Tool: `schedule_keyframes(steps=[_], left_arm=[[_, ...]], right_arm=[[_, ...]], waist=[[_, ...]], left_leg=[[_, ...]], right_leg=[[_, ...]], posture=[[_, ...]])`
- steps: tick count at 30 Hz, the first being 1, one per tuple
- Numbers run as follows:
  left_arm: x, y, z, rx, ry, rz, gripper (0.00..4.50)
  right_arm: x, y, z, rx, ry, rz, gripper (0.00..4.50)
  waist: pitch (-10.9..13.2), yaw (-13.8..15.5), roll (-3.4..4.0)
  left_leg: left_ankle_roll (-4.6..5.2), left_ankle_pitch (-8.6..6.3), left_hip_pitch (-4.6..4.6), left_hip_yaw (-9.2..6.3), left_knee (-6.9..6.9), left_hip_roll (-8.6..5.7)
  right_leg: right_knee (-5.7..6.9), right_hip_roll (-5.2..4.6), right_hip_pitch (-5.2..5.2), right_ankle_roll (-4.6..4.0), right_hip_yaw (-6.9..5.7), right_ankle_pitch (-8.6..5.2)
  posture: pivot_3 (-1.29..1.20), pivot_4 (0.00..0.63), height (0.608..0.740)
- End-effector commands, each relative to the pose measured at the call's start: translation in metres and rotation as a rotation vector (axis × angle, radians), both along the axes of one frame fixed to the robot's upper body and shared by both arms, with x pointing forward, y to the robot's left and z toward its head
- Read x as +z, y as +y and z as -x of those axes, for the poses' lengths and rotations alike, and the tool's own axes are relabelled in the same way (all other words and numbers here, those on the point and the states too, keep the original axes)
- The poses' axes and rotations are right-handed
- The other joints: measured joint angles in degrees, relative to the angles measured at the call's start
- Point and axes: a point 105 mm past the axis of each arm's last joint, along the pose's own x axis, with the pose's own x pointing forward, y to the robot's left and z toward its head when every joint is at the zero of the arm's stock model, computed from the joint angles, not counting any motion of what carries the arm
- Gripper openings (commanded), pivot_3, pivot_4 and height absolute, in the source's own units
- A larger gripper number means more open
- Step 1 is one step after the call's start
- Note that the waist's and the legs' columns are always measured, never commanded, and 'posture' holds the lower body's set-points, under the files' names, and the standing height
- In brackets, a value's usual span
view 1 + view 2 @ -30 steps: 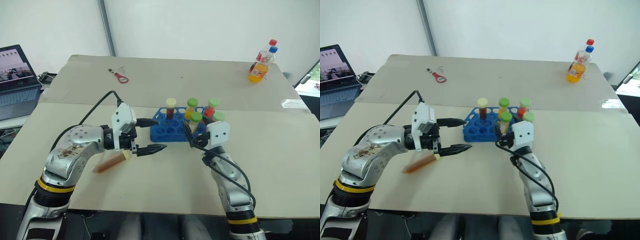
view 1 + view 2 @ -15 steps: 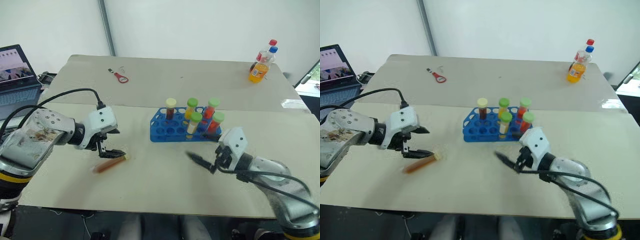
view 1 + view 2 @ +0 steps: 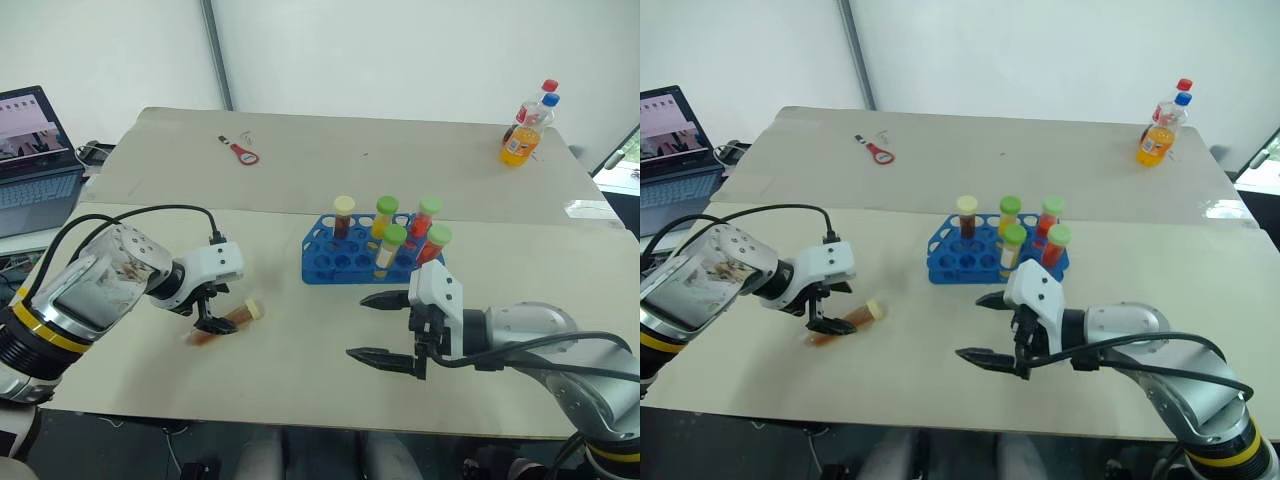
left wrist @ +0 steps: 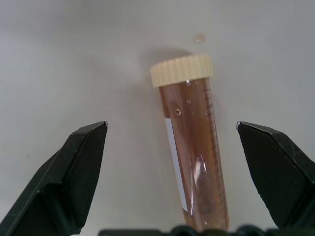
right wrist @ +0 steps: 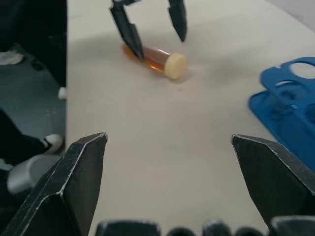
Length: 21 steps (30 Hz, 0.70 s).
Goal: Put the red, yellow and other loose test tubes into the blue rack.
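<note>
Between the spread fingers of your left end effector (image 3: 214, 314) lies the last loose test tube (image 4: 193, 147), brown-orange liquid, cream cap (image 4: 181, 70), flat on the worktop (image 3: 300, 370). Neither black finger touches it in the left wrist view; the tube sits nearer one finger than the other, cap pointing away from the wrist. Left end effector: wide open, pointing steeply down over the tube.

Your right end effector (image 3: 381, 327) hangs above bare worktop, fingers spread wide, holding nothing. It points across toward the left arm. The blue rack (image 3: 335, 262) stands just beyond it, on its far side, apart from the fingers. Five capped tubes stand upright in the rack: one cream-capped (image 3: 343, 215), four green-capped (image 3: 392, 245).

The loose tube lies well apart from the rack, on the left arm's side of it.
</note>
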Motion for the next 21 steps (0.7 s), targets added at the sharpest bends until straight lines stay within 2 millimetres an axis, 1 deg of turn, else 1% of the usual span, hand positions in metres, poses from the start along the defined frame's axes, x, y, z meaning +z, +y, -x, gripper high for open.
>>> schedule_keyframes(steps=[1, 5, 8, 10, 11, 12, 14, 16, 17, 19, 21], left_arm=[[0.007, -0.002, -0.006, -0.018, -0.028, -0.027, 4.5], [0.004, -0.004, -0.011, 0.004, -0.014, -0.037, 4.5], [0.003, -0.01, -0.015, 0.008, -0.014, -0.036, 4.5], [0.002, -0.012, -0.016, -0.011, -0.021, -0.044, 3.96], [0.001, -0.012, -0.015, -0.017, -0.016, -0.049, 3.62], [-0.001, -0.012, -0.013, -0.032, -0.01, -0.058, 3.22], [-0.004, -0.011, -0.007, -0.045, 0.013, -0.069, 2.27], [-0.007, -0.007, -0.003, -0.061, 0.021, -0.089, 1.24], [-0.008, -0.005, -0.002, -0.07, 0.023, -0.098, 0.92], [-0.008, -0.004, -0.002, -0.079, 0.016, -0.102, 0.86], [-0.007, -0.007, -0.007, -0.083, -0.004, -0.086, 0.86]], right_arm=[[0.006, 0.001, 0.006, 0.012, -0.025, -0.003, 4.46], [0.005, -0.002, 0.006, -0.007, -0.036, 0.012, 4.46], [0.006, -0.003, 0.006, -0.021, -0.042, 0.01, 4.46], [0.006, -0.002, 0.006, -0.027, -0.041, 0.009, 4.5], [0.007, -0.002, 0.007, -0.028, -0.042, 0.008, 4.5], [0.007, -0.001, 0.007, -0.03, -0.042, 0.006, 4.5], [0.01, -0.001, 0.008, -0.036, -0.046, 0.0, 4.5], [0.014, -0.002, 0.007, -0.044, -0.046, -0.01, 4.5], [0.015, -0.002, 0.007, -0.047, -0.048, -0.012, 4.5], [0.018, -0.003, 0.006, -0.055, -0.05, -0.016, 4.5], [0.019, -0.004, 0.005, -0.063, -0.05, -0.015, 4.5]], waist=[[0.0, 0.0, -0.01], [0.0, 0.0, -0.02], [0.0, 0.0, -0.02], [0.0, -0.1, -0.02], [0.0, -0.1, -0.02], [0.0, -0.1, -0.02], [0.0, -0.1, -0.02], [0.0, -0.1, -0.02], [0.0, -0.1, -0.02], [0.0, -0.1, -0.02], [0.0, -0.1, -0.02]], left_leg=[[0.0, 0.0, 0.0, 0.0, 0.01, 0.0], [0.0, 0.0, 0.0, -0.01, 0.06, -0.01], [0.0, 0.0, -0.01, -0.01, 0.06, -0.01], [0.0, 0.0, -0.01, -0.03, 0.06, -0.01], [0.0, 0.0, -0.01, -0.03, 0.05, -0.01], [0.0, 0.0, -0.01, -0.03, 0.05, -0.01], [0.0, 0.0, -0.01, -0.03, 0.05, 0.0], [0.0, 0.0, -0.01, -0.03, 0.05, 0.0], [0.0, 0.0, 0.0, -0.03, 0.05, 0.0], [0.0, 0.0, 0.01, -0.03, 0.05, 0.0], [0.0, 0.0, 0.02, -0.03, 0.05, 0.01]], right_leg=[[0.0, 0.0, 0.01, 0.0, 0.0, 0.0], [0.01, -0.01, 0.02, 0.0, 0.0, 0.0], [0.02, -0.01, 0.01, 0.0, 0.0, 0.0], [0.02, 0.0, 0.01, 0.0, 0.0, 0.0], [0.02, 0.0, 0.01, 0.0, 0.0, 0.0], [0.02, 0.0, 0.01, 0.0, 0.0, 0.0], [0.03, 0.0, 0.0, 0.0, 0.0, 0.0], [0.04, 0.0, 0.01, 0.0, 0.0, 0.0], [0.03, 0.0, 0.01, 0.0, 0.0, 0.0], [0.03, 0.0, 0.02, 0.0, 0.01, 0.0], [0.04, 0.0, 0.03, 0.0, 0.0, 0.0]], posture=[[0.0, 0.15, 0.705], [0.0, 0.15, 0.705], [0.0, 0.15, 0.705], [0.0, 0.15, 0.705], [0.0, 0.15, 0.705], [0.0, 0.15, 0.705], [0.0, 0.15, 0.705], [0.0, 0.15, 0.705], [0.0, 0.15, 0.705], [0.0, 0.15, 0.705], [0.0, 0.15, 0.705]])
